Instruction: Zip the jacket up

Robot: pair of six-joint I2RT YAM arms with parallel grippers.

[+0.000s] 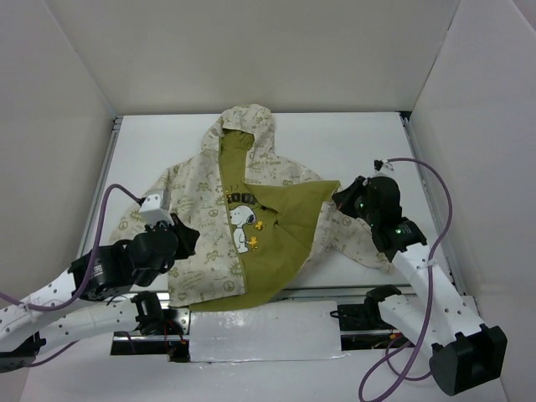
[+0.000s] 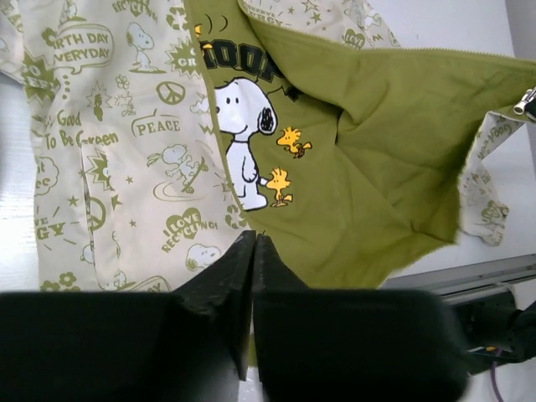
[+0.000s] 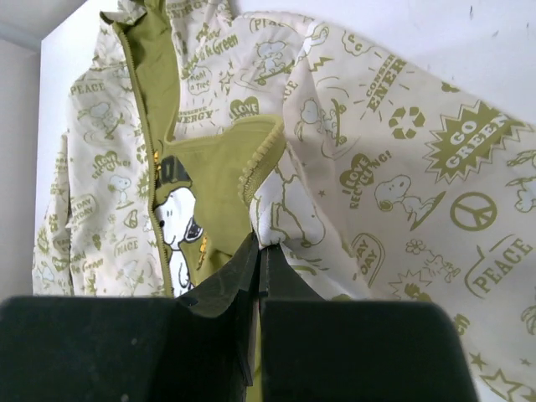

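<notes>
Top external view: the jacket lies on its back on the white surface, hood away from the arms and front open. It is not zipped at all. One front half lies flat, print up. The other half is thrown outward, so its olive lining faces up and a T-shirt with a cartoon dog shows in the gap.

The right fingers are pressed together on that thrown-open half. The right wrist view shows printed cloth gathered into their tips, just below the curled zip edge. The grip looks meant to carry this half back over the T-shirt until its edge lies beside the other one.

The left fingers are also pressed together, high over the flat half near the hem, close to its front edge. I cannot tell whether any cloth is caught between them. My guess is that they wait there to pin the hem while the two ends of the zip are brought together.

The folded half is well apart from its partner, so it must be closed and lined up before any slider can run. Loose cloth may bunch, and the T-shirt could catch in the teeth.
</notes>
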